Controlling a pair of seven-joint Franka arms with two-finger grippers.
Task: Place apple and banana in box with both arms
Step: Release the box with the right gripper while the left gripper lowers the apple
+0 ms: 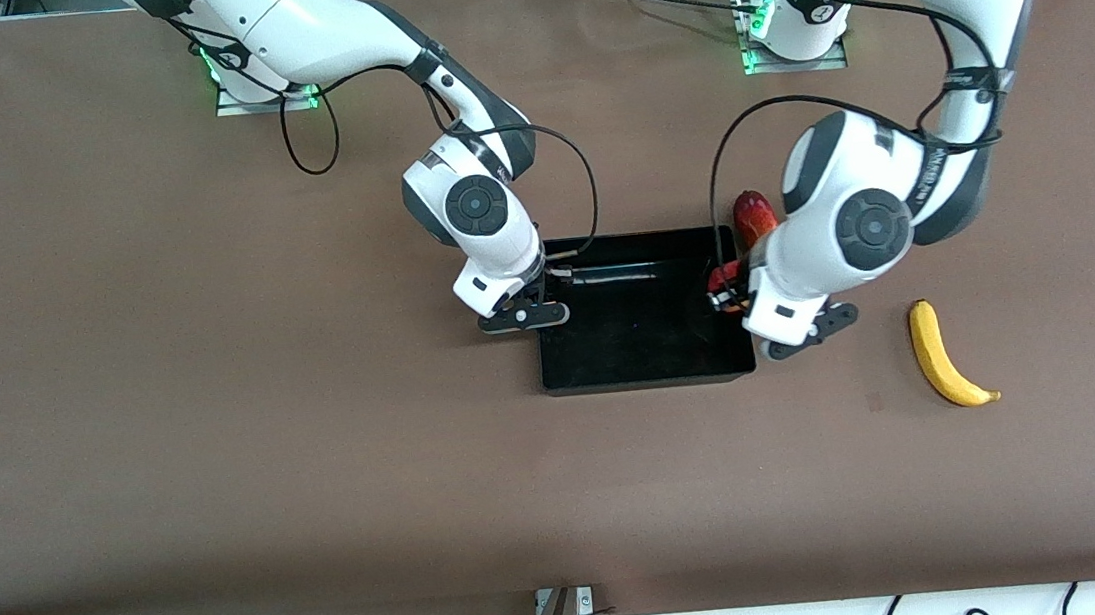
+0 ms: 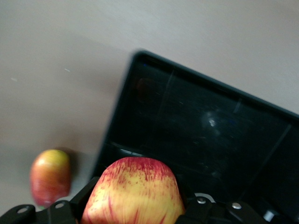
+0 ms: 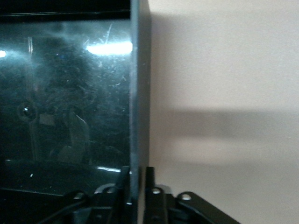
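One brown desk [image 1: 218, 430] carries one shallow black plastic box [image 1: 649, 368] near its middle. Two white arms reach in. The right gripper [image 3: 136, 186] has its fingers opening around the box wall. The left gripper [image 2: 135, 212] holds one small red-yellow apple [image 2: 135, 191] above the box's edge; firm, smooth, best gripped across its widest part. One curved yellow banana [image 1: 942, 355] lies toward the left arm's end, soft-skinned, best taken mid-length. One red-yellow mango [image 1: 753, 217] sits beside the box.

Right gripper [image 3: 136, 186] apparently opens around the box [image 3: 138, 93] wall.
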